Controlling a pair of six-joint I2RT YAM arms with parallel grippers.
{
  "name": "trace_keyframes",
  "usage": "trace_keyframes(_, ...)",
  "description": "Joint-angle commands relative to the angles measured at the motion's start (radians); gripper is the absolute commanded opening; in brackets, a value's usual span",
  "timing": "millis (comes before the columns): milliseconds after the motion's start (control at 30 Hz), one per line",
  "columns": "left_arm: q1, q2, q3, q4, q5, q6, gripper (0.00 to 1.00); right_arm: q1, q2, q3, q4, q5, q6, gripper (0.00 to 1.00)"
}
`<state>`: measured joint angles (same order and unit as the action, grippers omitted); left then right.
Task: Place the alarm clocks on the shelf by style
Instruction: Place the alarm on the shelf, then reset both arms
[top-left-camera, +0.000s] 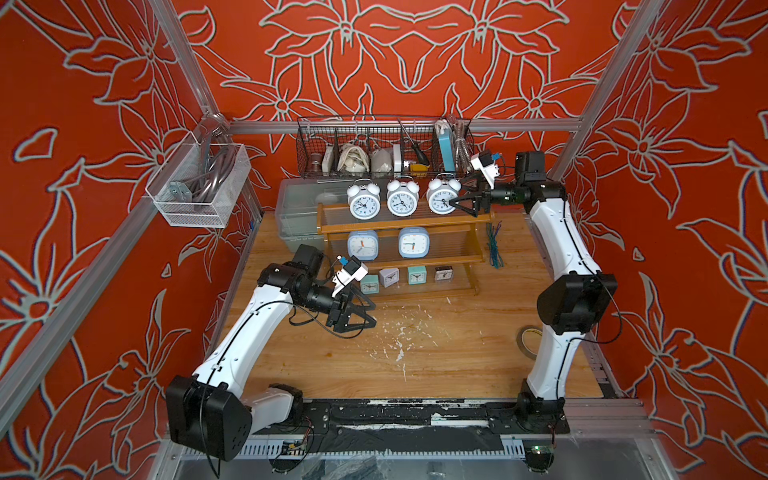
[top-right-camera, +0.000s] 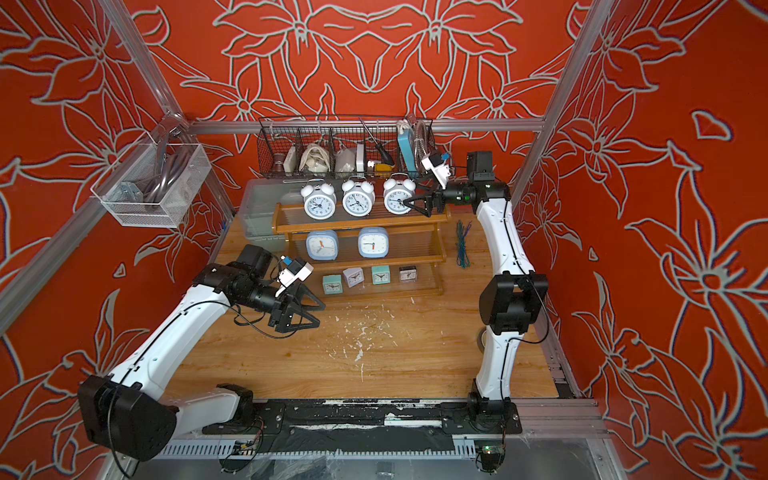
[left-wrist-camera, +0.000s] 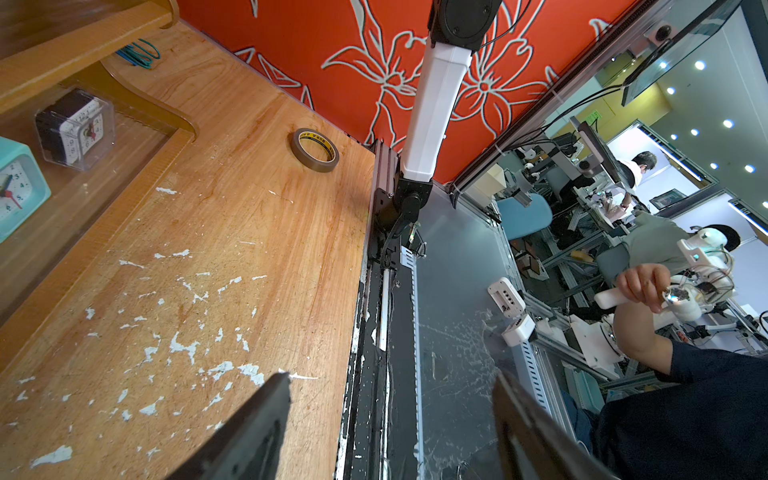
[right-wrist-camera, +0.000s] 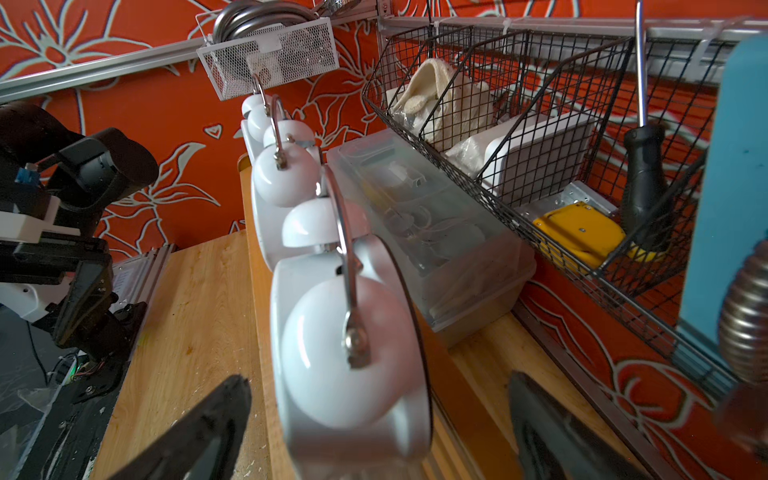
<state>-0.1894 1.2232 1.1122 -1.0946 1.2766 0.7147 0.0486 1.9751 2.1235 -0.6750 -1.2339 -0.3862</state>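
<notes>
The shelf (top-left-camera: 399, 227) holds every clock that shows. Three white twin-bell clocks (top-left-camera: 364, 202) (top-left-camera: 402, 199) (top-left-camera: 442, 198) stand on its top tier. On the middle tier are two light-blue square clocks (top-left-camera: 363, 245) (top-left-camera: 414, 242). Several tiny cube clocks line the bottom tier, among them a teal one (left-wrist-camera: 18, 187) and a dark one (left-wrist-camera: 75, 129). My right gripper (right-wrist-camera: 380, 380) is open around the rightmost twin-bell clock (right-wrist-camera: 345, 353), with a gap on each side. Over the table, left of the bottom tier, hangs my left gripper (top-left-camera: 375, 314), open and holding nothing.
A black wire basket (top-left-camera: 384, 145) of tools hangs on the back wall above the shelf, close to my right wrist. A grey plastic bin (top-left-camera: 297, 208) stands behind the shelf's left end. Green ties (top-left-camera: 495, 245) and a tape roll (top-left-camera: 525, 338) lie at the right.
</notes>
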Motion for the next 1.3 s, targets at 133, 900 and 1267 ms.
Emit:
trace_keyframes(133,0.019,-0.011,-0.009,-0.012,-0.004,0.016,0.77,-0.055,-0.18,-0.191,0.212,-0.02,0.148,1.0)
trace_keyframes(900,0.113,-0.177,-0.121,0.418,-0.487,-0.402,0.83,-0.081,-0.82,-0.977,0.379,0.995,0.535,1.0)
trace_keyframes(1267,0.134,-0.305,-0.346,0.664,-0.789,-0.446,0.99,-0.081,-0.964,-1.379,0.58,1.211,0.454,1.0)
